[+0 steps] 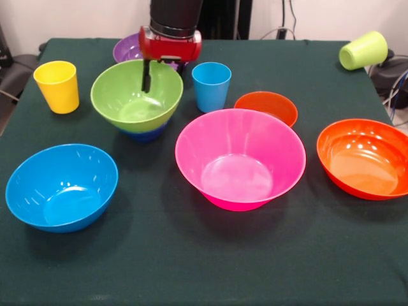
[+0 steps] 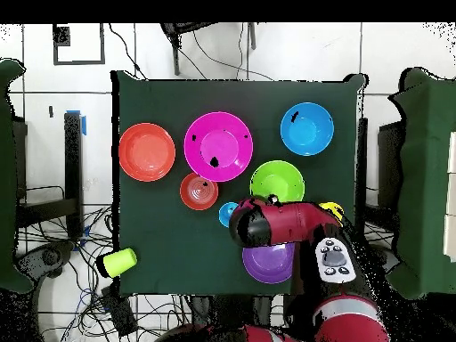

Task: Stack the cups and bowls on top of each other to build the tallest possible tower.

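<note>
You have a dark green tablecloth point(image 1: 210, 261) covering the whole table. Beyond its far edge you see a pale wall point(image 1: 331, 16) with cables point(image 1: 287, 22) hanging down it. From overhead, tangled black cables point(image 2: 62, 240) lie on the white tiled floor point(image 2: 49, 98) beside the table, and a blue scrap point(image 2: 83, 123) sits near one edge.
</note>
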